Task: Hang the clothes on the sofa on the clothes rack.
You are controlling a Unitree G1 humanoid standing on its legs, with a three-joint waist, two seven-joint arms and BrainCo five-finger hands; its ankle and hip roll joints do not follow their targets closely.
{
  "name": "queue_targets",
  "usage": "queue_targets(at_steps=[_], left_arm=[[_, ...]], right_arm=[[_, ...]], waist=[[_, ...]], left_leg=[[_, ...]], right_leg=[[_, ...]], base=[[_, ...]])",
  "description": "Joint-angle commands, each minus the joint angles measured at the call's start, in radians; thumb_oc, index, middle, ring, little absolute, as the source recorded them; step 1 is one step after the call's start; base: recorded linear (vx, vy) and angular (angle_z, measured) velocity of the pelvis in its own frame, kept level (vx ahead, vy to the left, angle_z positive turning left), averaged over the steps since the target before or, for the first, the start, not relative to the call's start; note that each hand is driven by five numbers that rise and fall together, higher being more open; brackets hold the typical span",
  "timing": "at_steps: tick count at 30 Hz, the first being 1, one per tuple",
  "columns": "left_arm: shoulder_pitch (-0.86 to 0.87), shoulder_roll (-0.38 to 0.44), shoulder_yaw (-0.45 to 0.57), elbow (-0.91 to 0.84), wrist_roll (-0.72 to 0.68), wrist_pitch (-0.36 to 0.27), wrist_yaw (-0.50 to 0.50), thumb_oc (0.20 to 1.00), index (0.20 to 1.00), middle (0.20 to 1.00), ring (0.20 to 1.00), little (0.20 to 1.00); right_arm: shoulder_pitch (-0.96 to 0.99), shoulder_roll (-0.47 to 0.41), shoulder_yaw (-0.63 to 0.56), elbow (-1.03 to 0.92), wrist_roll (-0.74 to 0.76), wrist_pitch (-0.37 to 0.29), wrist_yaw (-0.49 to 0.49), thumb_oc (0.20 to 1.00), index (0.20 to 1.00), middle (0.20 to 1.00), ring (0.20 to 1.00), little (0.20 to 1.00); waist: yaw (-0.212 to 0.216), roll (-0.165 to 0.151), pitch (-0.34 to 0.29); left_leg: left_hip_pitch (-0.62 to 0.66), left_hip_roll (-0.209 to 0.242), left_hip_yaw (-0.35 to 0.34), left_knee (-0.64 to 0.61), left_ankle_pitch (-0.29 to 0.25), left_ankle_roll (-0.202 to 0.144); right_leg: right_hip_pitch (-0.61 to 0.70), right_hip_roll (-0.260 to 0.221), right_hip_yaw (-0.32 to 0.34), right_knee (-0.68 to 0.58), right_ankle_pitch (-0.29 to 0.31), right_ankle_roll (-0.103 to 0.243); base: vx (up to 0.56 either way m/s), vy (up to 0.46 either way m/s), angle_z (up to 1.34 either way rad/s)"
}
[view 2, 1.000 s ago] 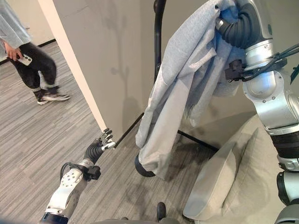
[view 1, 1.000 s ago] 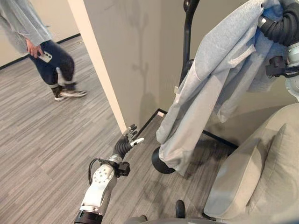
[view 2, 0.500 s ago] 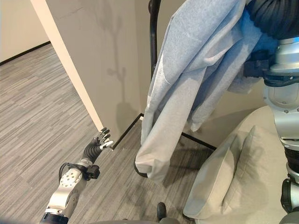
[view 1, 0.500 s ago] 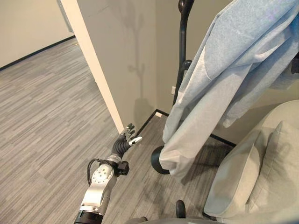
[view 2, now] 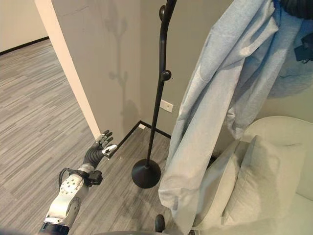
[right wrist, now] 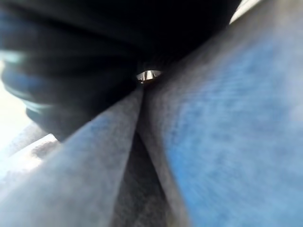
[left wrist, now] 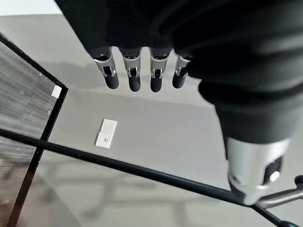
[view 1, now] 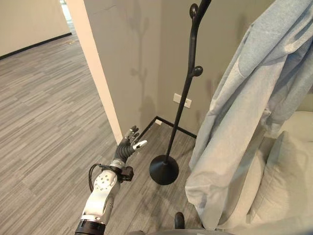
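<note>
A light grey sweatshirt (view 2: pixel 220 98) hangs long from my right arm, which is raised at the upper right. Up close, the cloth (right wrist: pixel 222 142) presses against my right hand (right wrist: pixel 85 61). The sweatshirt hangs to the right of the black clothes rack (view 1: pixel 188 83), apart from its pole, with its hem down by the beige sofa (view 2: pixel 264 181). The rack stands on a round base (view 1: pixel 164 170) in the corner. My left hand (view 1: pixel 128 147) is open and empty, held out well above the floor, left of the base; its fingers (left wrist: pixel 142 71) are straight.
A wall corner with a pale edge (view 1: pixel 95 73) juts out just behind my left hand. A white socket (view 1: pixel 182 100) sits low on the wall behind the rack. Grey plank floor (view 1: pixel 44 122) stretches away to the left.
The person walking at the far left is gone. The sweatshirt has shifted from in front of the rack to its right, baring the pole. My left hand stays put.
</note>
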Motion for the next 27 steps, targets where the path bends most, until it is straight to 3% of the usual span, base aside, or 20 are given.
queue_targets(at_steps=[1, 6, 13, 23, 27], left_arm=[[0.005, 0.017, -0.023, -0.109, 0.002, -0.061, 0.0, 1.0, 1.0, 1.0, 1.0, 1.0], [-0.004, -0.011, -0.028, -0.109, -0.004, -0.062, 0.004, 1.0, 1.0, 1.0, 1.0, 1.0], [-0.053, 0.01, -0.095, -0.104, -0.017, -0.058, -0.018, 1.0, 1.0, 1.0, 1.0, 1.0], [-0.233, 0.007, -0.315, 0.024, -0.01, -0.055, -0.057, 1.0, 1.0, 1.0, 1.0, 1.0], [-0.335, -0.025, -0.451, 0.161, 0.036, -0.047, -0.085, 1.0, 1.0, 1.0, 1.0, 1.0]], right_arm=[[-0.224, -0.061, -0.008, 0.107, 0.071, 0.027, -0.079, 0.2, 0.2, 0.2, 0.2, 0.2], [-0.213, -0.06, -0.02, 0.173, 0.097, 0.023, -0.079, 0.2, 0.2, 0.2, 0.2, 0.2], [-0.087, -0.024, -0.054, 0.161, 0.115, 0.021, -0.011, 0.2, 0.2, 0.2, 0.2, 0.2], [0.036, 0.054, -0.192, 0.075, 0.155, -0.002, -0.017, 0.2, 0.2, 0.2, 0.2, 0.2], [0.013, 0.039, -0.147, 0.069, 0.123, 0.017, -0.018, 0.2, 0.2, 0.2, 0.2, 0.2]], waist=[[-0.01, 0.054, -0.039], [-0.021, 0.067, -0.04], [-0.03, 0.059, -0.034], [-0.068, 0.049, -0.024], [-0.094, 0.036, -0.002]], left_leg=[[-0.01, 0.039, 0.045, -0.101, 0.062, 0.005], [-0.003, 0.04, 0.048, -0.101, 0.061, 0.005], [0.007, 0.04, 0.056, -0.101, 0.055, 0.004], [0.016, 0.039, 0.064, -0.101, 0.04, 0.001], [0.027, 0.043, 0.072, -0.101, 0.032, 0.001]], right_leg=[[0.046, -0.046, -0.008, 0.003, -0.043, 0.003], [0.045, -0.046, -0.005, 0.003, -0.04, 0.003], [0.04, -0.046, 0.002, 0.003, -0.032, 0.0], [0.029, -0.042, 0.006, 0.003, -0.034, -0.002], [0.021, -0.035, 0.014, 0.003, -0.036, -0.003]], base=[[0.0, 0.0, 0.0], [0.0, 0.007, -0.02], [0.0, 0.005, -0.03], [0.01, -0.006, -0.02], [0.04, -0.031, -0.11]])
